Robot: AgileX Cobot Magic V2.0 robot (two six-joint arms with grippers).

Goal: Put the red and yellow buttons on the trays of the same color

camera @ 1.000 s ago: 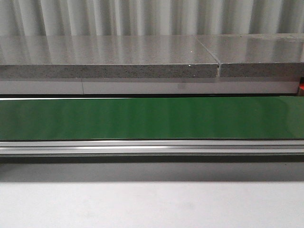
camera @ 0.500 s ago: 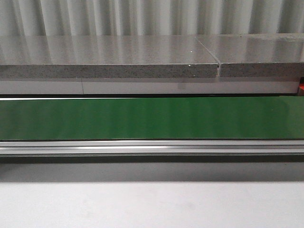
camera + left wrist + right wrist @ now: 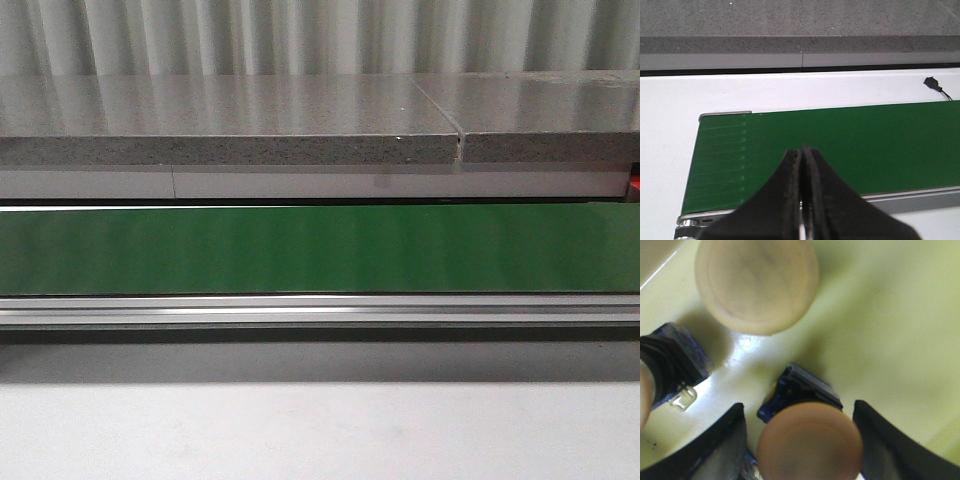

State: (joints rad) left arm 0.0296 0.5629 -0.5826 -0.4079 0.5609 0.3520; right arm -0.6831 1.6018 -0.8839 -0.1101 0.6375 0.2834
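Only the right arm moved; right tool (image 3: 802,440) open around button (image 3: 810,442) (yellow tray (image 3: 890,315)).

There are no words, numbers, labels or signs to read on anything in these pictures.

White table (image 3: 320,430) (pale, matte), green conveyor belt (image 3: 320,248) lying across it in an aluminium frame (image 3: 320,310), small black connector with a cable (image 3: 932,83) beside the belt.

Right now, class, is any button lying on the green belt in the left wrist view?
No, the belt is bare beyond the shut left jaws.
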